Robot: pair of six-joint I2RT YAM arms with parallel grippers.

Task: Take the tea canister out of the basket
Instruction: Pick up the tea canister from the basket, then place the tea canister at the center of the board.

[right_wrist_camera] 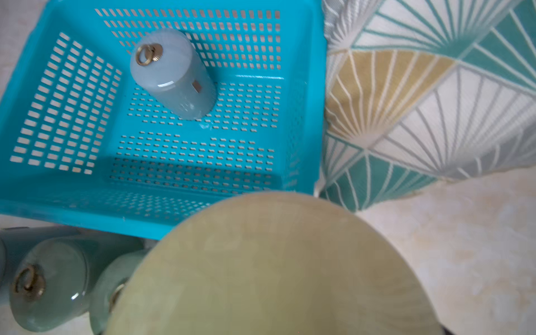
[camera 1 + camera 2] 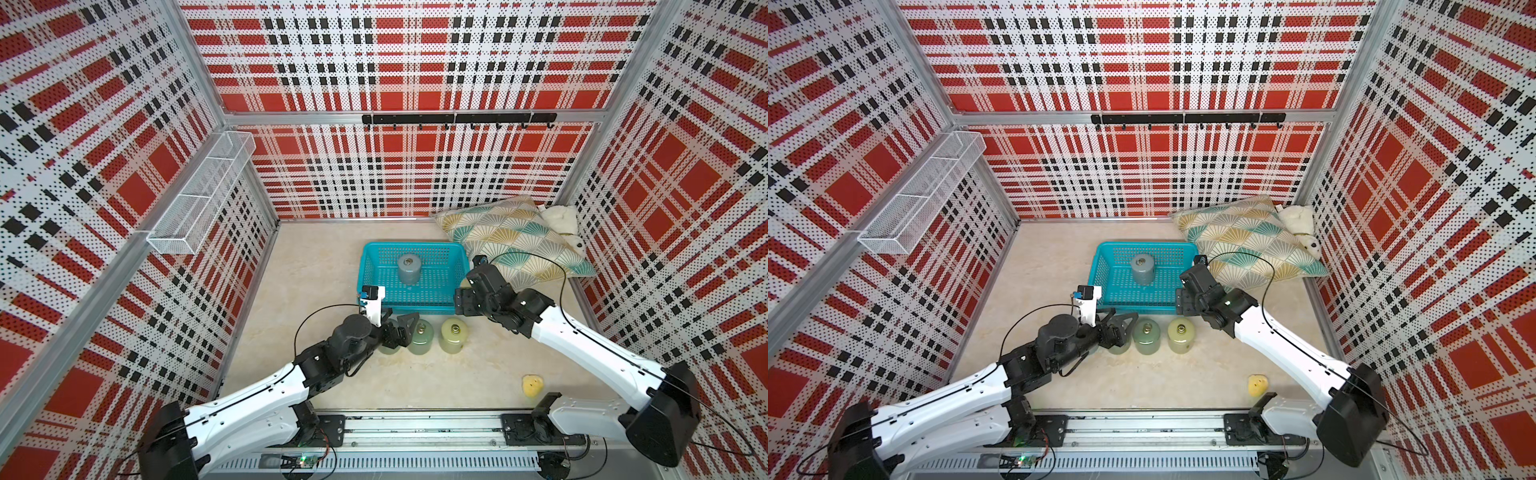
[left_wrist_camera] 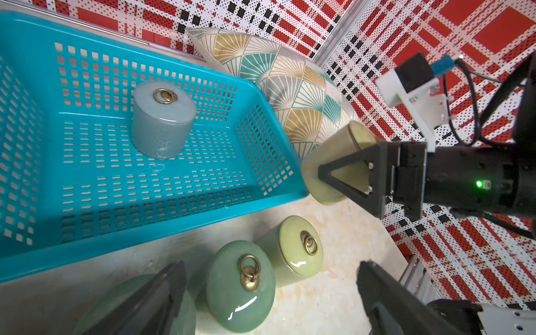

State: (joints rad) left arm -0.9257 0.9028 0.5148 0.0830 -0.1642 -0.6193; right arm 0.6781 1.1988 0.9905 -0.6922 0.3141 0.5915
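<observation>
The turquoise basket [image 2: 376, 251] stands mid-table with a grey-blue tea canister [image 2: 409, 268] upright inside it. My right gripper [image 2: 461, 301] is shut on a yellow-green tea canister [image 3: 327, 162] and holds it off the table at the basket's front right corner. That canister fills the right wrist view [image 1: 275, 266] and hides the jaws. In front of the basket stand four canisters: grey-blue, pale green [image 2: 388, 353], green [image 2: 420, 337] and yellow-green [image 2: 455, 334]. My left gripper [image 2: 399, 326] is open just above the pale green one, holding nothing.
A fan-patterned pillow [image 2: 515, 241] lies against the basket's right side, with a white plush toy [image 2: 565, 228] behind it. A small yellow toy [image 2: 532, 385] sits at the front right. A white wire rack [image 2: 199, 195] hangs on the left wall.
</observation>
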